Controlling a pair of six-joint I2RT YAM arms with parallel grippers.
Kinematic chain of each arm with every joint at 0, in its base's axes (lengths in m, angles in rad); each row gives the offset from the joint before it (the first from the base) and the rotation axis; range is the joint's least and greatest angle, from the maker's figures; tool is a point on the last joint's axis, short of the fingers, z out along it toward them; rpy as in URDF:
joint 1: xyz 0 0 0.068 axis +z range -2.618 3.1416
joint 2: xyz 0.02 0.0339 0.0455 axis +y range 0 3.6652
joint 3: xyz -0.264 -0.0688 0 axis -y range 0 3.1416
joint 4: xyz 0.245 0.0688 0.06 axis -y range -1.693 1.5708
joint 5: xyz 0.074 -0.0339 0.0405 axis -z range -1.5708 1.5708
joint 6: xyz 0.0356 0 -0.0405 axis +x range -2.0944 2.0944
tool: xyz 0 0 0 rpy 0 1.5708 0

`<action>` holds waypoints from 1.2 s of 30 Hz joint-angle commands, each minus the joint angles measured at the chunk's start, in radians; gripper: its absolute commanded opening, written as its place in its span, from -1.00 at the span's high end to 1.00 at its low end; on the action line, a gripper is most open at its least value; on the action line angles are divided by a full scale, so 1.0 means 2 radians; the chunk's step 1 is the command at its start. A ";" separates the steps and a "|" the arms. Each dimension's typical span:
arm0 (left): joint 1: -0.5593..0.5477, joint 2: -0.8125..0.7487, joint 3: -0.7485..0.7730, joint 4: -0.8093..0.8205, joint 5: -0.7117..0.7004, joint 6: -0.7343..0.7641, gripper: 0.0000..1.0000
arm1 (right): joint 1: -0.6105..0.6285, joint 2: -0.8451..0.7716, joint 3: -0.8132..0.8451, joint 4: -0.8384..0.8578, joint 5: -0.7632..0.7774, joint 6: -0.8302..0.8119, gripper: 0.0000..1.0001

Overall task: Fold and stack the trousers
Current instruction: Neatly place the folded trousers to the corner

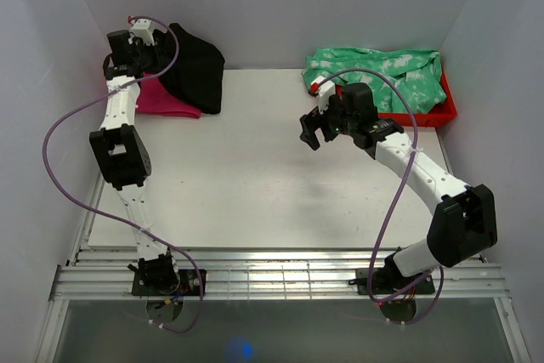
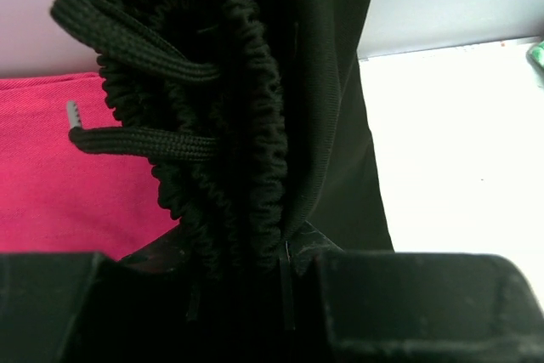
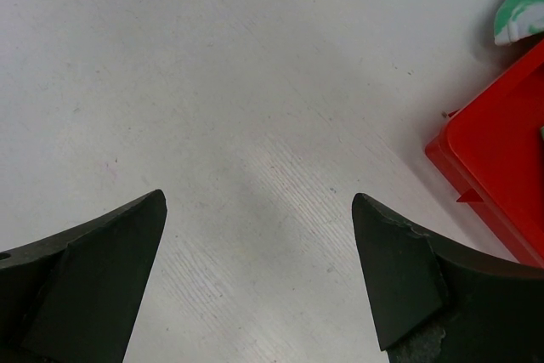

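at the far left corner of the tabletop (image 1: 255,176), the left arm (image 1: 119,112) reaches out to the black trousers (image 1: 194,70). they sit bunched in a dark heap close to the back wall. part of the heap rests on a folded pink cloth (image 1: 170,101), whose near edge shows from under it.

in the left wrist view the left fingers (image 2: 416,303) are closed on the trousers' gathered elastic waistband (image 2: 246,125), with the ribbed fabric pinched upright between them. two flat ends of the black drawstring (image 2: 144,144) stick out to the left over the pink cloth. smooth black fabric hangs just right of the waistband, and white tabletop shows beyond it.

right of the middle, the right arm (image 1: 416,167) bends in from its base and holds the right fingers (image 3: 93,286) above the tabletop, well apart from the trousers. they stand wide open, and only the white surface shows in the gap between them.

just beyond them, at the far right corner, sits a red bin (image 1: 429,112). a green-and-white tie-dye garment (image 1: 382,74) is piled in it and spills over its left rim. the right wrist view catches a corner of the bin and a scrap of the garment at its right edge.
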 commanded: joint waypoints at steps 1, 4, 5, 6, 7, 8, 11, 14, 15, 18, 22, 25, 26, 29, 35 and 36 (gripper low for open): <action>0.017 -0.015 0.031 0.050 0.013 0.010 1.00 | 0.000 0.004 0.011 0.006 -0.010 -0.001 -0.90; 0.028 -0.008 0.030 0.063 0.010 0.009 1.00 | 0.000 0.008 0.012 0.007 -0.013 0.000 -0.90; 0.031 -0.002 0.030 0.066 0.007 0.008 1.00 | 0.000 0.010 0.012 0.007 -0.013 0.001 -0.90; 0.037 -0.001 0.027 0.073 0.005 0.004 1.00 | 0.000 0.012 0.013 0.006 -0.014 0.002 -0.90; 0.042 -0.002 0.016 0.094 0.007 -0.006 1.00 | 0.000 0.014 0.014 0.005 -0.015 0.001 -0.90; 0.046 -0.004 0.010 0.104 0.013 -0.011 1.00 | 0.001 0.016 0.015 0.004 -0.015 0.001 -0.90; 0.054 -0.005 0.008 0.130 0.046 -0.039 1.00 | 0.000 0.020 0.019 -0.001 -0.015 -0.001 -0.91; 0.054 -0.011 0.012 0.142 0.078 -0.065 1.00 | 0.000 0.024 0.021 -0.002 -0.014 -0.003 -0.91; 0.053 -0.016 0.012 0.145 0.085 -0.074 1.00 | 0.000 0.026 0.022 -0.003 -0.014 -0.004 -0.92; 0.054 -0.019 0.021 0.153 0.074 -0.089 1.00 | 0.000 0.030 0.025 -0.004 -0.017 -0.003 -0.92; 0.056 -0.002 0.052 0.124 0.054 -0.079 1.00 | 0.000 0.030 0.028 -0.005 -0.018 -0.003 -0.92; 0.059 0.006 0.052 0.107 0.050 -0.068 1.00 | 0.000 0.030 0.027 -0.006 -0.017 -0.004 -0.93; 0.059 0.006 0.047 0.105 0.046 -0.062 1.00 | 0.000 0.030 0.026 -0.006 -0.017 -0.006 -0.93; 0.063 -0.016 -0.012 0.128 0.020 -0.046 1.00 | 0.000 0.031 0.022 -0.006 -0.017 -0.005 -0.93; 0.070 0.004 -0.024 0.116 -0.006 -0.003 1.00 | 0.000 0.040 0.021 -0.006 -0.021 -0.004 -0.93; 0.073 0.016 -0.020 0.113 -0.019 -0.002 1.00 | 0.000 0.041 0.023 -0.007 -0.023 -0.002 -0.93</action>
